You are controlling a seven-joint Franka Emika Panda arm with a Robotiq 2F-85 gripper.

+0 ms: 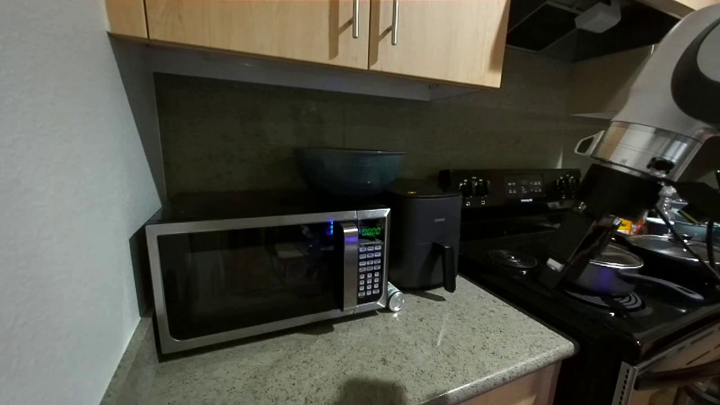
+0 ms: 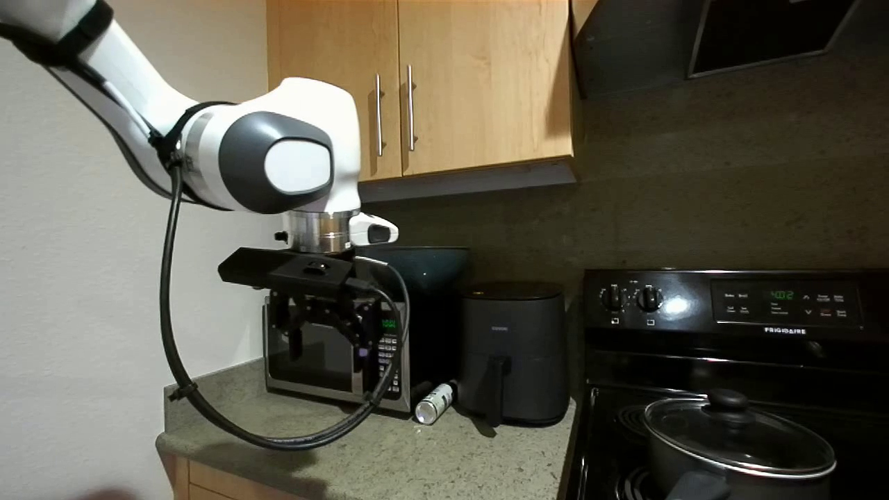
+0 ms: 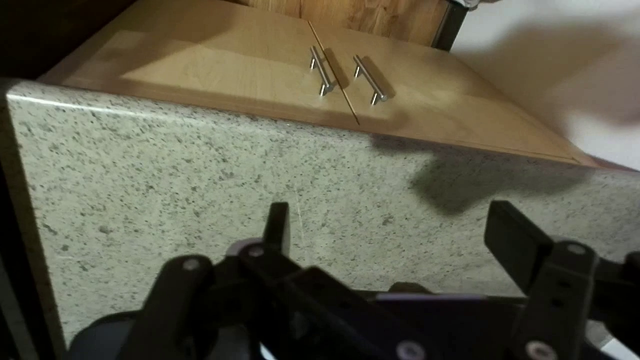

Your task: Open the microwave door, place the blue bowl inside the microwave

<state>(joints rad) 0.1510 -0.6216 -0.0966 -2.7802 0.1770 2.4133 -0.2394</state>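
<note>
Gripper [image 3: 392, 227]: released, its two fingers [image 3: 276, 225] standing wide apart; it hangs in front of the microwave [image 1: 370, 270], apart from it.
Microwave door [image 1: 247, 281]: closed, dark glass in a steel frame across most of the microwave's front, its handle [image 1: 350, 267] at the right.
Microwave display [image 1: 371, 232]: lit green, at the right of the microwave's front.
Blue bowl [image 2: 434, 267]: on top of the microwave, toward its right side and rear.
Can [image 2: 435, 404]: lying on the counter [image 2: 430, 458], just beside the microwave's right side.
Black air fryer [image 2: 514, 354]: upright on the counter, near the microwave's right.
Stove [image 2: 694, 371]: further right of the microwave.
Lidded pot [image 2: 740, 448]: on the stove, well apart from the microwave.
</note>
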